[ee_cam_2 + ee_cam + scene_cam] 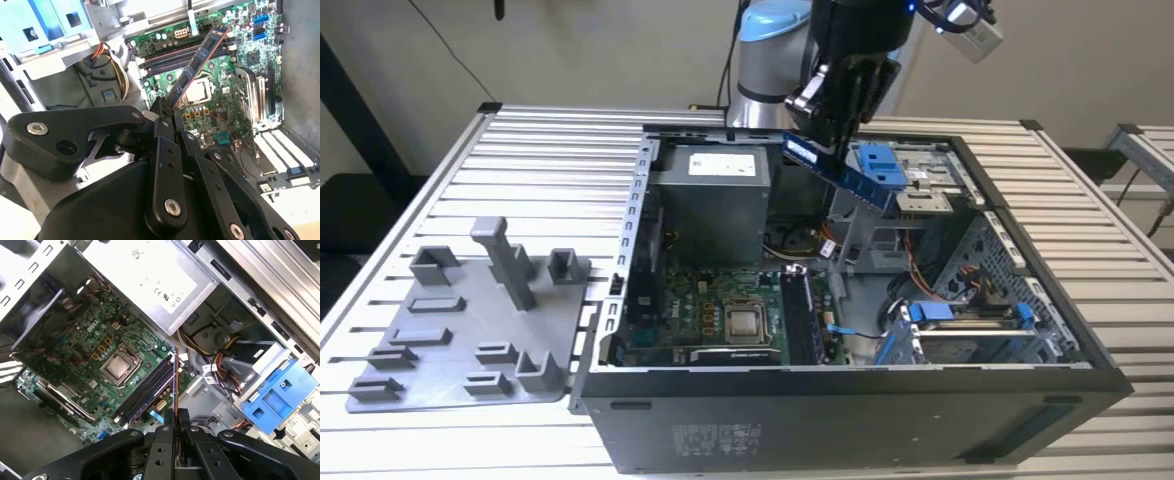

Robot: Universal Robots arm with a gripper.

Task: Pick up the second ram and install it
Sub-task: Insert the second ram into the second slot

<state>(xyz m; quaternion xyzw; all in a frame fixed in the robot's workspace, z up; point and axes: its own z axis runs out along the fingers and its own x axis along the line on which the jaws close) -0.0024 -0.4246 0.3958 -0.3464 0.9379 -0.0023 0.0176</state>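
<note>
I have the end effector point(822, 140) in the upper middle of the exterior view, hanging over the open computer case point(854, 425). It is clamped on the memory stick point(857, 175), gripping it near its middle. The stick is in the air and tilted. One end slopes down toward the exterior view's right and passes in front of the blue drive bracket point(881, 165).

In the first wrist view the two fingers point(169, 417) pinch the stick edge-on. One end of it reaches out over the motherboard point(707, 300). The long black memory slots point(150, 389) lie below it, next to the processor socket point(118, 366), and the stick is clear of them, not seated.

The grey power supply point(708, 200) sits at the back of the case, toward the upper middle of the frame. At lower left, the grey holder tray point(454, 345) rests on the slatted table point(547, 130) just beside the case.
</note>
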